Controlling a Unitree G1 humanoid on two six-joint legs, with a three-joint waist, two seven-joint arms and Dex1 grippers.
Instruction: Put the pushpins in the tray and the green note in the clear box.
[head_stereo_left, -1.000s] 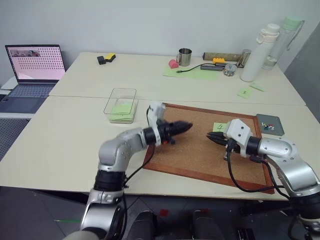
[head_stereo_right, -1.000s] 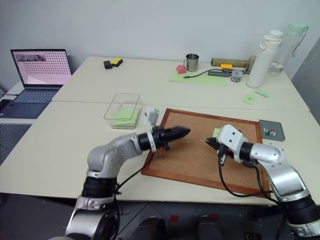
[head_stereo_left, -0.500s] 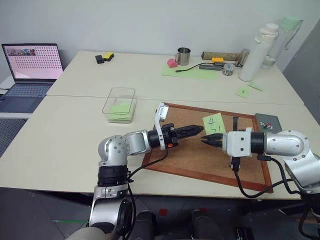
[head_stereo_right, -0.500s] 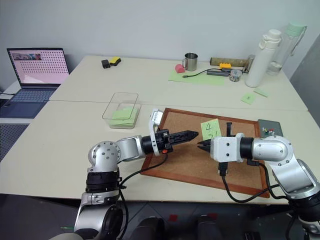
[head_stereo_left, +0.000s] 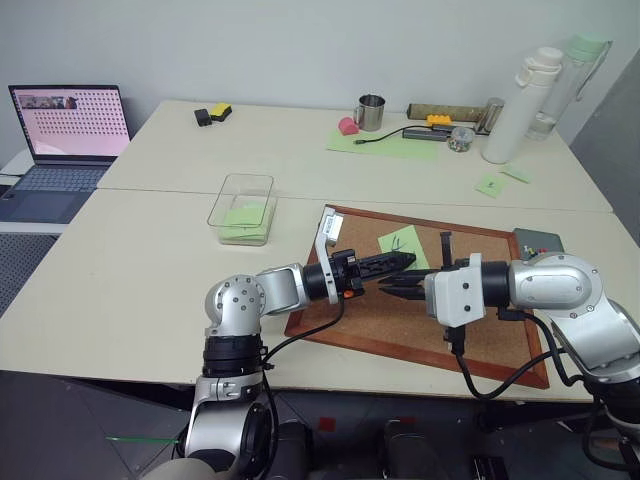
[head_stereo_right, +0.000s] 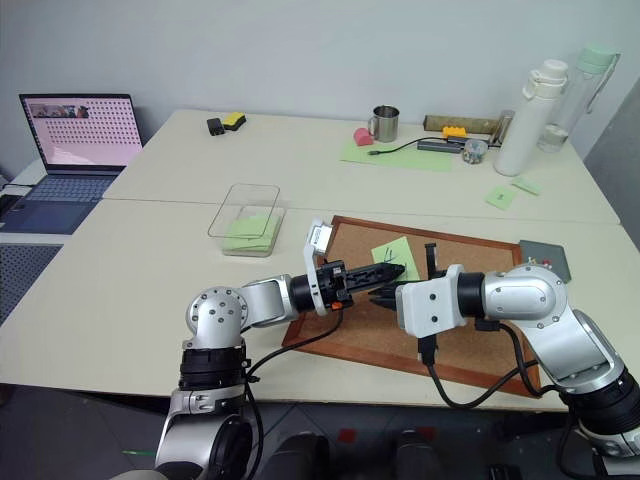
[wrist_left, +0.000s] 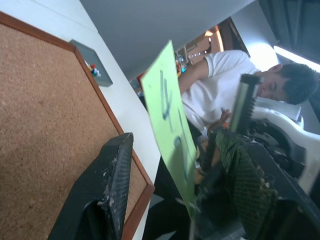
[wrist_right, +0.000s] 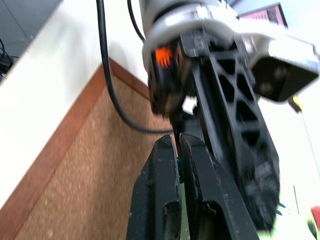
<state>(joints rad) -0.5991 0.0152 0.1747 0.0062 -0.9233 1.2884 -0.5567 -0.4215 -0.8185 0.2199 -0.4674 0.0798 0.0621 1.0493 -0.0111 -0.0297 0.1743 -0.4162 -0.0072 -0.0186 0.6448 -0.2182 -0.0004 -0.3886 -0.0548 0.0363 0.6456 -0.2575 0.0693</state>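
The note (head_stereo_left: 398, 247) was held above the corkboard (head_stereo_left: 440, 320), between the two grippers that met over the board's middle. It was pinched at its lower edge by the right gripper (head_stereo_left: 388, 288), whose fingers were pressed together on the paper, as was seen in the right wrist view, where a sliver of green showed between the fingers (wrist_right: 165, 200). The sheet was tilted, rising from the pinch up and away toward the far side of the table, with its scribbled face turned upward and toward the camera. Being square, it had no long axis to be told. In the left wrist view the note (wrist_left: 170, 120) was seen almost edge-on, standing between the two fingers of the left gripper (head_stereo_left: 400, 262), one finger (wrist_left: 112, 175) on each side of it. The left gripper was spread, with its fingers apart around the sheet and no clear contact with it, and it pointed toward the robot's right, roughly level.

The clear box (head_stereo_left: 243, 205) stood on the table off the board's left far corner, well apart from the note, and green paper lay inside it. The tray (head_stereo_left: 538, 243) sat just beside the board's right far corner, with pins (wrist_left: 92, 69) in it.
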